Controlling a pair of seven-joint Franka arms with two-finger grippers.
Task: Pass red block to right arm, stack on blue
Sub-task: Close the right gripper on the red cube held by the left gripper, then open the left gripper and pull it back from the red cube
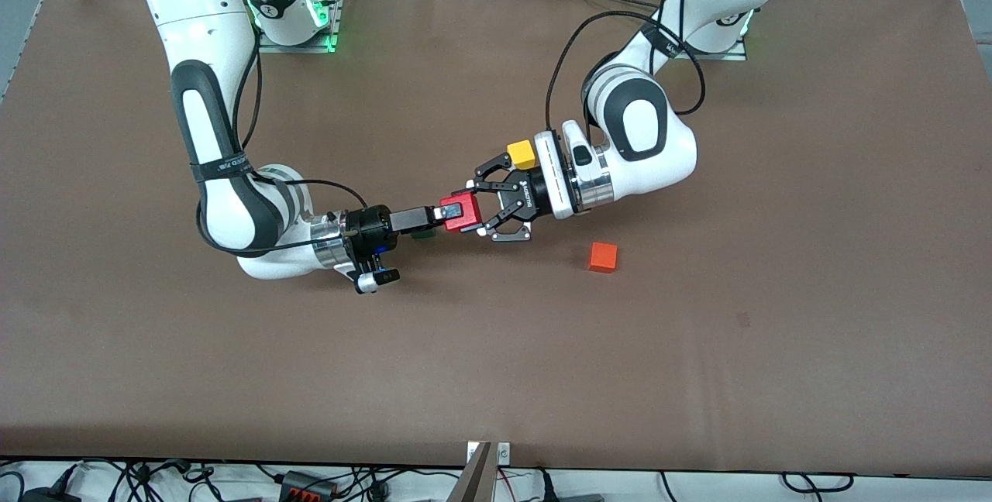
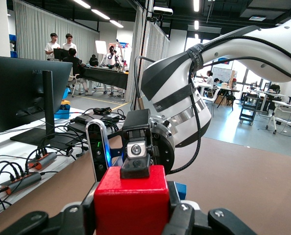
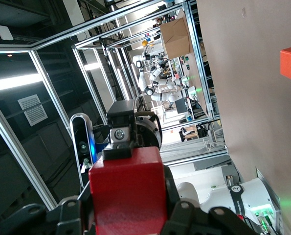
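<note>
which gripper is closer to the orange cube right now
Left. The left gripper is at the red block in mid-table, with the orange cube toward its end. The right gripper meets that block from the right arm's end.

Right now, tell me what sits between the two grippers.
The red block alone, seen in the front view: the right gripper is closing on one side of it, and the left gripper clasps the other.

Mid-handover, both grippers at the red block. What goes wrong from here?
1. The right gripper is closing on the red block in the air, and the left gripper is at it too. If either arm pulls away early, the block may twist or drop.
2. A dark green cube lies under the right gripper. Lowering here could knock it.
</note>
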